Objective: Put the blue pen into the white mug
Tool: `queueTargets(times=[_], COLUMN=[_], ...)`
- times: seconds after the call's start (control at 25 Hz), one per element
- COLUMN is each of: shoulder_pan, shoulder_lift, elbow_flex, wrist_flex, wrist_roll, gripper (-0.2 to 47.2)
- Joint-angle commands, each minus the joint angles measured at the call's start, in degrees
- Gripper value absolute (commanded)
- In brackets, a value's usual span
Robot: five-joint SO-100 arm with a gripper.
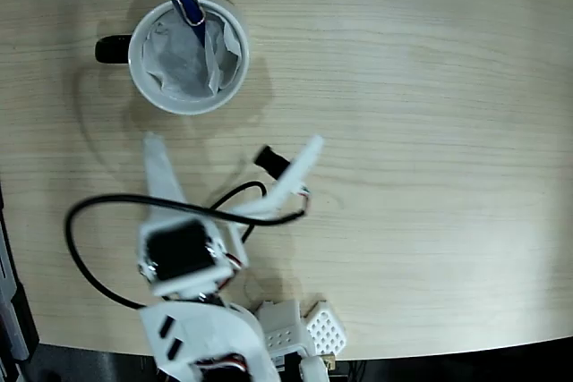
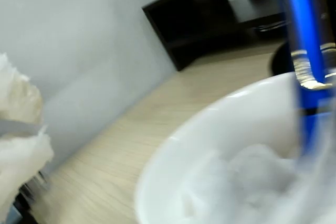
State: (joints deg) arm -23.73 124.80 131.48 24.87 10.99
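White gripper gapes wide, holding nothing, while the blue pen stands tilted in the white mug, clip end up.

The pen was glossy blue. The mug was white with a black handle. The table showed pale wood grain.
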Motion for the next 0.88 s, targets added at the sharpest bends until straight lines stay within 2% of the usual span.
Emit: queueTargets(times=[0.0,0.16,0.36,0.6,0.84], shoulder_pan=[3.2,10.8,20.2,24.0,24.2], shoulder_lift=[9.2,18.1,29.3,41.8,49.8], elbow_flex=[5.0,13.8,23.9,32.1,37.1], wrist_flex=[-0.4,-0.3,4.0,15.4,25.1], wrist_roll=[-6.2,-17.2,-24.5,-25.4,-20.2], gripper=[0.0,0.0,0.0,0.0,-0.1])
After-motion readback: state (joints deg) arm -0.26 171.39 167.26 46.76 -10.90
